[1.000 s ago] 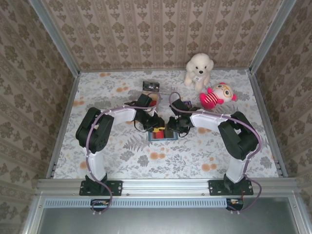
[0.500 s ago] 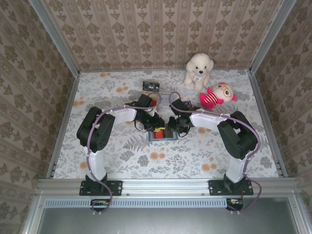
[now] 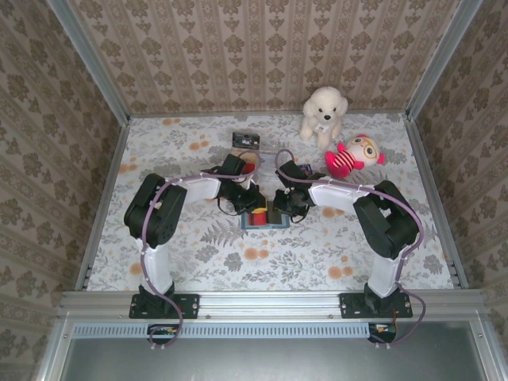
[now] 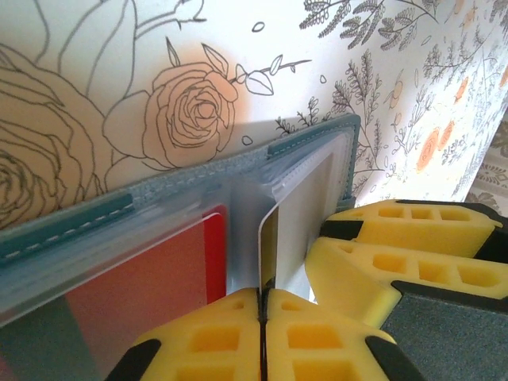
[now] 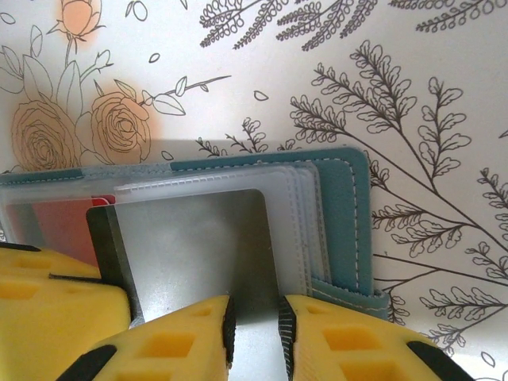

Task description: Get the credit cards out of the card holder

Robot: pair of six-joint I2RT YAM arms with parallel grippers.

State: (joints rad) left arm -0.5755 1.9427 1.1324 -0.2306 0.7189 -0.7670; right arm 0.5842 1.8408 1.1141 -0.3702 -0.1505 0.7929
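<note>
Barely begun: left gripper (image 4: 262,305) pinches one card (image 4: 270,238) tight by its edge, right gripper (image 5: 254,329), jaws nearly closed, pins the card holder (image 5: 345,214); red card (image 4: 151,270) sits sleeved.

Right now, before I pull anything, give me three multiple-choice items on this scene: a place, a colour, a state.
1. Where does the card holder lie? A middle of the table B far right corner C near left corner
2. Its cover's colour? A brown B teal C black
3. The left gripper is: A wide open B shut on a card C shut on nothing
Answers: A, the top view shows it centred; B, its stitched edge is teal; B, it clamps the card's edge.
</note>
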